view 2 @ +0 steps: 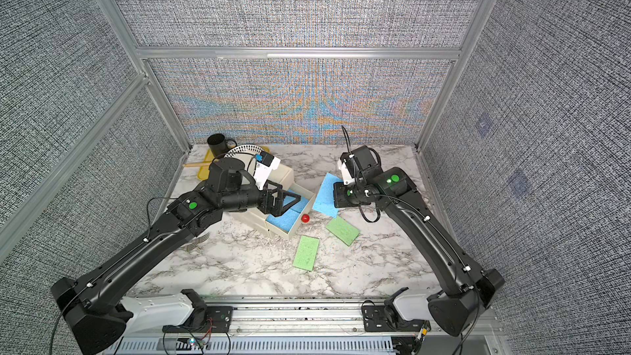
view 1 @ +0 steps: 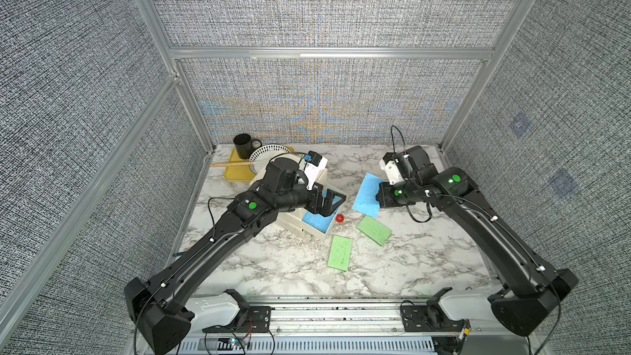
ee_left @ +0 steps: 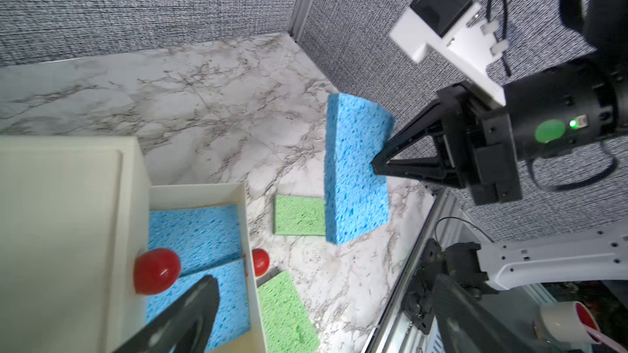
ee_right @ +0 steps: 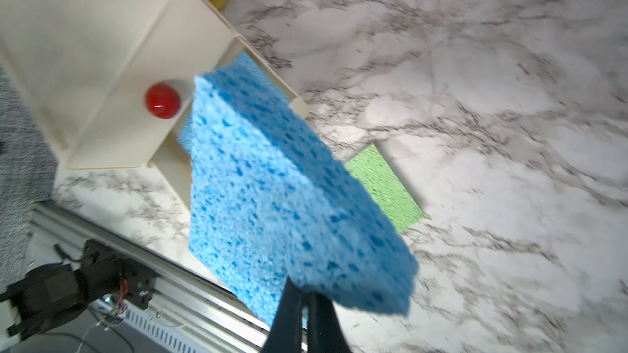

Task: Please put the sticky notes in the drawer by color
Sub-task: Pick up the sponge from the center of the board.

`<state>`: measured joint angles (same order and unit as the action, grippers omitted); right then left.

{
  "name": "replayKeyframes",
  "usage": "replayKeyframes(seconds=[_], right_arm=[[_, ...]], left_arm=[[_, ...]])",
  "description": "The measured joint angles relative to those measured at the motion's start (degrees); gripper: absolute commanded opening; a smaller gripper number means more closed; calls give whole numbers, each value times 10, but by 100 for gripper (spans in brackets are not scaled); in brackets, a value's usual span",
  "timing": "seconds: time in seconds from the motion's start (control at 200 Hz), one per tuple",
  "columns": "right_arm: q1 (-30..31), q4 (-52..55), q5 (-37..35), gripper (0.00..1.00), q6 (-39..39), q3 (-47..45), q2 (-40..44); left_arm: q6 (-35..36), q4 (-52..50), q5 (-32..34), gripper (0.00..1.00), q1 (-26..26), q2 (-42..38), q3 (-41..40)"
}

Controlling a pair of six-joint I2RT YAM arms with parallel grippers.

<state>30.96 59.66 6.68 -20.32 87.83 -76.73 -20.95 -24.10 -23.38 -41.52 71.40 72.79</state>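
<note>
Blue sticky note (ee_right: pixel 272 198) — pinched by right gripper (ee_right: pixel 304 288); left gripper (view 1: pixel 328 207) agape.

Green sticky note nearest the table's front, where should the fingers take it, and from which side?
Come down from above and pinch the front green sticky note across its narrow width, gripping the two long edges. It lies flat on the marble table, so a sideways approach would likely find no purchase. Both long edges are clear of the other green sticky note and the open drawer.

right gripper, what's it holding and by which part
The right gripper is shut on a blue sticky note, pinching it at the middle of one long edge.
</note>
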Motion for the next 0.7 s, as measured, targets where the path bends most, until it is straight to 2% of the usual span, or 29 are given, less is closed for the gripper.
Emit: replayKeyframes(seconds=[0.24,0.315,0.37,0.465,0.546,0.571,0.591,0.651,0.696], right_arm=[[41,-52,76,0,35,3,10],[51,-60,88,0,42,6,10],[56,-67,94,0,46,7,10],[68,-74,98,0,52,12,9],[76,-77,101,0,54,17,6],[77,-76,101,0,54,19,4],[77,-75,101,7,54,21,3],[79,-75,100,38,54,25,-2],[81,-75,87,47,52,28,-4]], left_arm=[[-30,17,-27,100,0,41,40],[-33,17,-35,94,0,57,51],[-37,16,-40,82,0,66,56],[-42,16,-55,54,0,78,61],[-44,16,-69,25,0,83,65],[-46,17,-74,12,0,83,66],[-45,17,-80,3,0,83,66],[-45,18,-85,2,0,83,69],[-43,18,-85,2,0,83,69]])
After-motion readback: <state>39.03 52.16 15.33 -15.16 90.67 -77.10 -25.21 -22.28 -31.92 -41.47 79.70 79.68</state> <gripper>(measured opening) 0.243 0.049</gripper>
